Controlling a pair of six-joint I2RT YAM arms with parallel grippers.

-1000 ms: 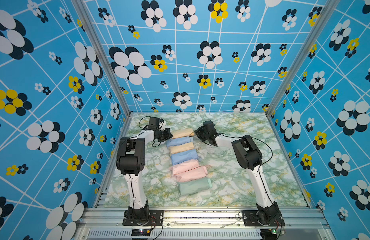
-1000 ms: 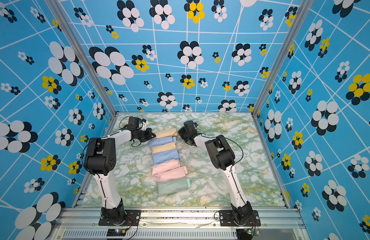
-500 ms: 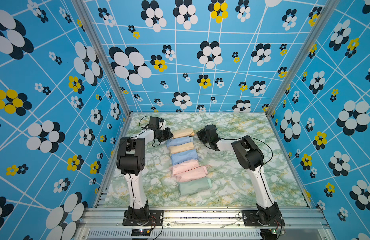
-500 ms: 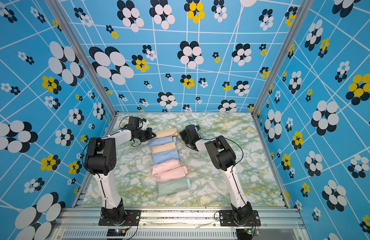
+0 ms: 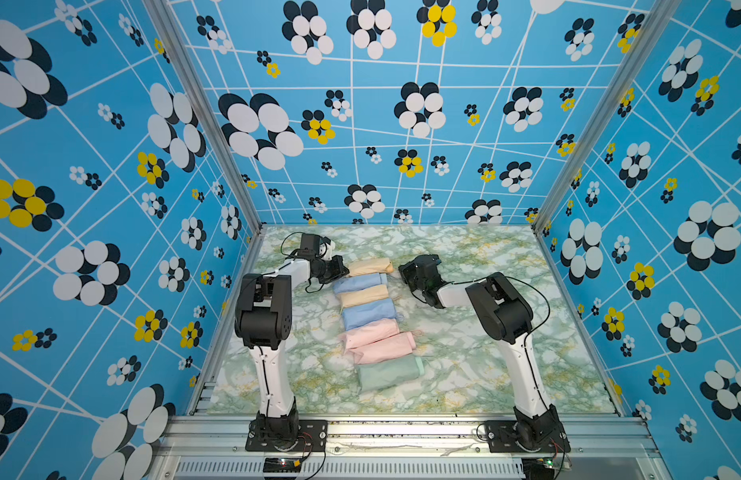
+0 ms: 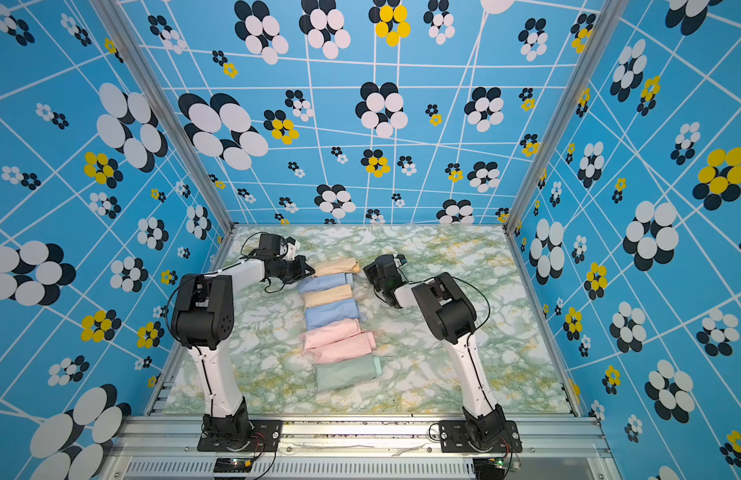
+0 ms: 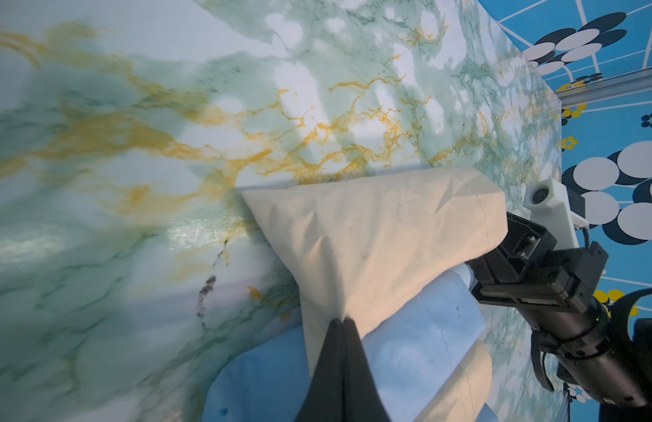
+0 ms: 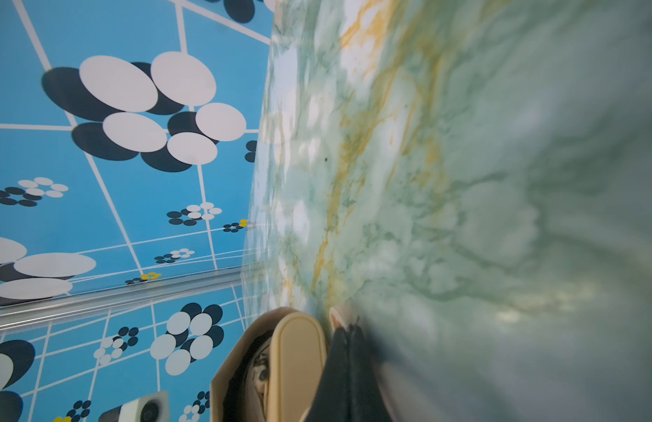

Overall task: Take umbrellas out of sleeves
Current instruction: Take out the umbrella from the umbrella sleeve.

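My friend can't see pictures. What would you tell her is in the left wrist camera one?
The left gripper is pinched shut on one end of a beige sleeve on a green marble table. A light blue sleeve lies beside it, and the right gripper is at the far end.

In the right wrist view the beige sleeve (image 8: 224,387) and umbrella handle (image 8: 298,365) run off the edge; what my right gripper (image 8: 346,329) pinches is too blurred to tell.
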